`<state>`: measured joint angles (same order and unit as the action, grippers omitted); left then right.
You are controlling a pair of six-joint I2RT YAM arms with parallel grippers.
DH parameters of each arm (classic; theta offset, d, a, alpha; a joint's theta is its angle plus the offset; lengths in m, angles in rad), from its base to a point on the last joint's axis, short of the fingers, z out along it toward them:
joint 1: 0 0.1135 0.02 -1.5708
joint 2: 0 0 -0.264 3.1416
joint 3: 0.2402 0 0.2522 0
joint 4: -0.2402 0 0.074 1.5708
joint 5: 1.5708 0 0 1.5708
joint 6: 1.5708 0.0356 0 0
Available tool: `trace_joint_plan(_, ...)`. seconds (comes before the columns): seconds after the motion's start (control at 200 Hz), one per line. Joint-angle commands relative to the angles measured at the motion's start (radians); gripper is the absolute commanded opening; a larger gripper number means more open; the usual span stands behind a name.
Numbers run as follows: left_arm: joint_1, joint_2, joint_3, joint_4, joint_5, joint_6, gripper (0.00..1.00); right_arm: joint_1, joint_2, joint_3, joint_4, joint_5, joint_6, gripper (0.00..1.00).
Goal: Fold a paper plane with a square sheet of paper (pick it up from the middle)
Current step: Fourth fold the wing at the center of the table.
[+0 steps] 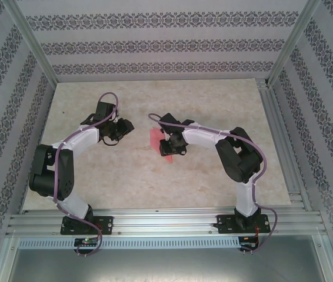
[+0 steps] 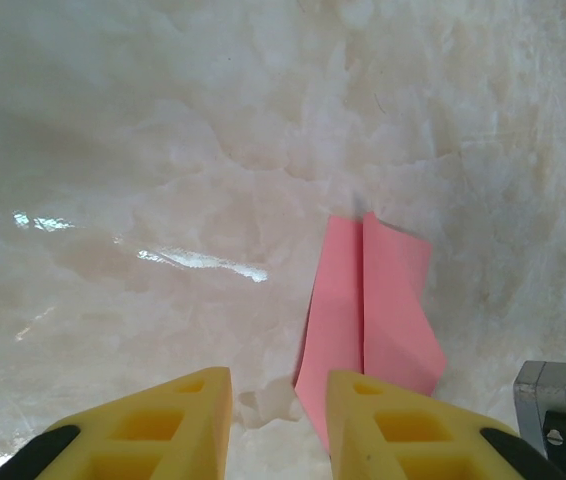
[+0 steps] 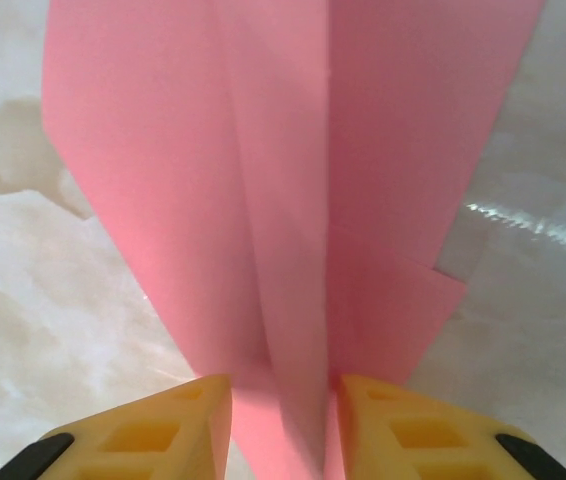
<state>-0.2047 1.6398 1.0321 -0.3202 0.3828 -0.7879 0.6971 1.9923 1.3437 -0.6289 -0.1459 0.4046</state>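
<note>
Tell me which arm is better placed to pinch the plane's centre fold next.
Right, likely. The right gripper straddles the paper plane at its centre fold; the left gripper sits beside it, gripping nothing.

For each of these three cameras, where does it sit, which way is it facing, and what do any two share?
Top external: above and behind the bases, looking down at the table; left arm and right arm both show.
Left wrist: on the left arm, facing down past the left gripper at the table; the paper plane lies ahead.
Right wrist: on the right arm, close over the paper plane, which runs between the fingers of the right gripper.
Shared: all three see the paper plane.
</note>
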Motion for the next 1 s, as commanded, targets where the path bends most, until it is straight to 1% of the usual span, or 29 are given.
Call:
trace_joint_plan(0.0, 0.011, -0.006, -0.022, 0.033, 0.047, -0.027, 0.33, -0.016, -0.038, -0.026, 0.055, -0.075, 0.026, 0.34)
trace_joint_plan(0.11, 0.009, -0.010, -0.051, 0.065, 0.083, -0.050, 0.33, -0.026, -0.049, -0.047, 0.087, -0.110, 0.036, 0.35)
trace_joint_plan(0.17, 0.008, -0.013, -0.076, 0.101, 0.112, -0.075, 0.34, -0.036, -0.056, -0.060, 0.102, -0.121, 0.047, 0.33)
trace_joint_plan(0.195, 0.005, -0.014, -0.087, 0.117, 0.124, -0.084, 0.34, -0.043, -0.059, -0.068, 0.116, -0.133, 0.050, 0.32)
trace_joint_plan(0.245, 0.003, -0.015, -0.101, 0.131, 0.136, -0.096, 0.35, -0.056, -0.066, -0.091, 0.149, -0.170, 0.064, 0.23)
trace_joint_plan(0.27, 0.000, -0.017, -0.105, 0.133, 0.137, -0.097, 0.35, -0.065, -0.071, -0.102, 0.166, -0.184, 0.071, 0.21)
trace_joint_plan(0.32, -0.004, -0.019, -0.108, 0.128, 0.140, -0.096, 0.35, -0.079, -0.076, -0.121, 0.188, -0.214, 0.081, 0.20)
trace_joint_plan(0.385, -0.010, -0.021, -0.117, 0.134, 0.150, -0.102, 0.35, -0.094, -0.084, -0.144, 0.217, -0.246, 0.089, 0.14)
trace_joint_plan(0.47, -0.023, -0.020, -0.134, 0.168, 0.180, -0.125, 0.35, -0.114, -0.089, -0.167, 0.256, -0.297, 0.105, 0.12)
trace_joint_plan(0.505, -0.029, -0.017, -0.143, 0.188, 0.195, -0.138, 0.35, -0.122, -0.090, -0.177, 0.273, -0.321, 0.114, 0.10)
trace_joint_plan(0.565, -0.040, -0.014, -0.164, 0.234, 0.215, -0.170, 0.36, -0.137, -0.096, -0.203, 0.323, -0.362, 0.141, 0.09)
trace_joint_plan(0.6, -0.049, -0.012, -0.179, 0.273, 0.232, -0.195, 0.37, -0.146, -0.100, -0.220, 0.358, -0.391, 0.160, 0.07)
trace_joint_plan(0.634, -0.058, -0.009, -0.193, 0.309, 0.247, -0.218, 0.38, -0.156, -0.104, -0.236, 0.398, -0.420, 0.183, 0.06)
trace_joint_plan(0.729, -0.080, -0.013, -0.211, 0.341, 0.249, -0.250, 0.39, -0.179, -0.111, -0.274, 0.475, -0.468, 0.237, 0.11)
trace_joint_plan(0.759, -0.089, -0.017, -0.214, 0.344, 0.242, -0.253, 0.40, -0.184, -0.115, -0.280, 0.483, -0.476, 0.241, 0.16)
trace_joint_plan(0.784, -0.097, -0.018, -0.215, 0.343, 0.239, -0.254, 0.40, -0.189, -0.117, -0.282, 0.478, -0.475, 0.241, 0.24)
trace_joint_plan(0.799, -0.101, -0.017, -0.215, 0.342, 0.237, -0.254, 0.40, -0.191, -0.119, -0.282, 0.474, -0.474, 0.239, 0.25)
trace_joint_plan(0.889, -0.109, -0.010, -0.210, 0.339, 0.237, -0.254, 0.40, -0.201, -0.157, -0.295, 0.444, -0.431, 0.215, 0.30)
trace_joint_plan(0.929, -0.111, -0.008, -0.211, 0.338, 0.236, -0.258, 0.40, -0.200, -0.178, -0.284, 0.382, -0.396, 0.178, 0.34)
trace_joint_plan(0.994, -0.112, -0.006, -0.221, 0.355, 0.237, -0.266, 0.40, -0.197, -0.204, -0.279, 0.303, -0.336, 0.138, 0.36)
